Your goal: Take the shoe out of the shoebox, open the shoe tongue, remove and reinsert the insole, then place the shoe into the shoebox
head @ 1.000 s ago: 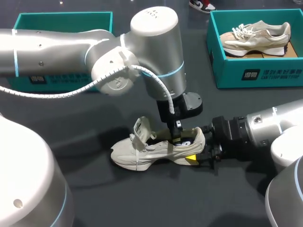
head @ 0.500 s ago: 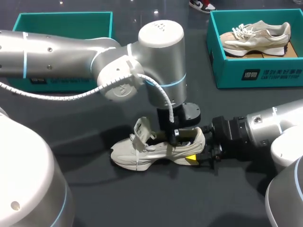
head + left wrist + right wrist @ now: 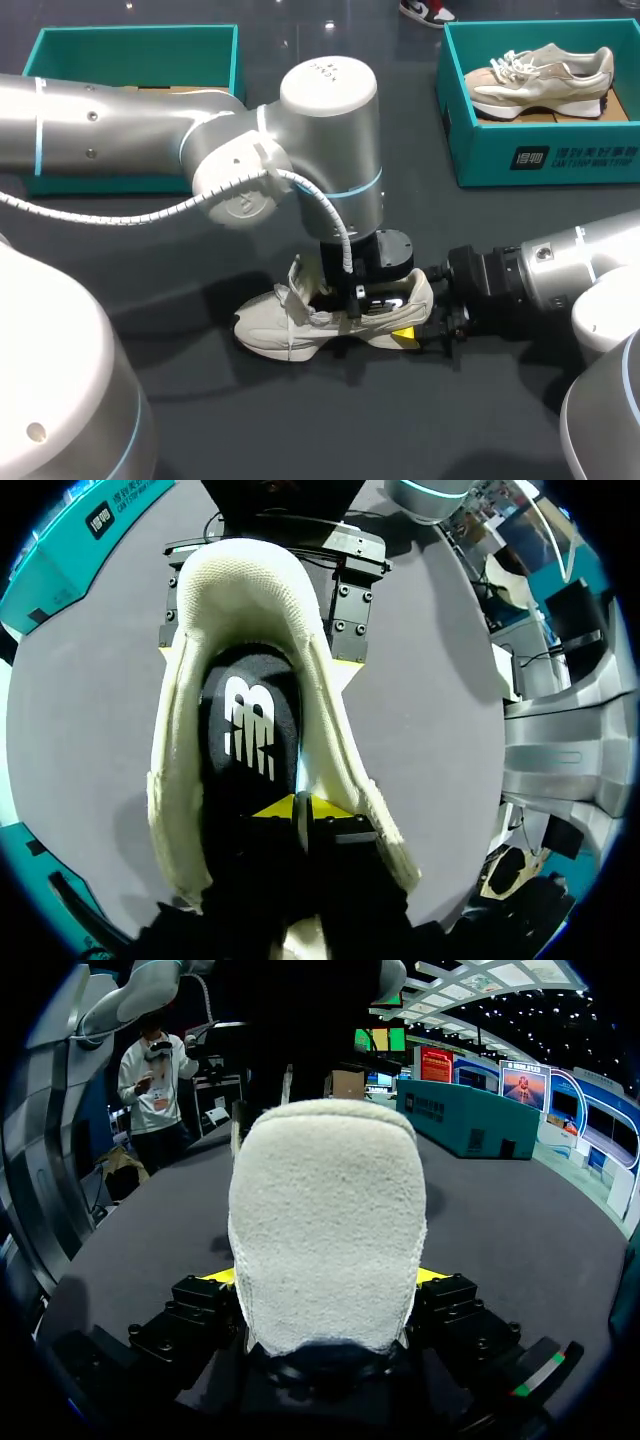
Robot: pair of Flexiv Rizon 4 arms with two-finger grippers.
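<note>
On the table (image 3: 250,420), the shoe (image 3: 300,325) lies heel-first in the right tool (image 3: 323,1278).

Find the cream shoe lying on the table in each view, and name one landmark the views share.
Head view: shoe lies lower middle, beneath the left gripper.
Left wrist view: its opening lies under that gripper's tips.
Right wrist view: its heel sits between the right gripper's fingers.
Shared landmark: the right gripper clamped on the heel.

Jaws closed together inside shoe (image 3: 250,590), over insole (image 3: 245,720).
</note>
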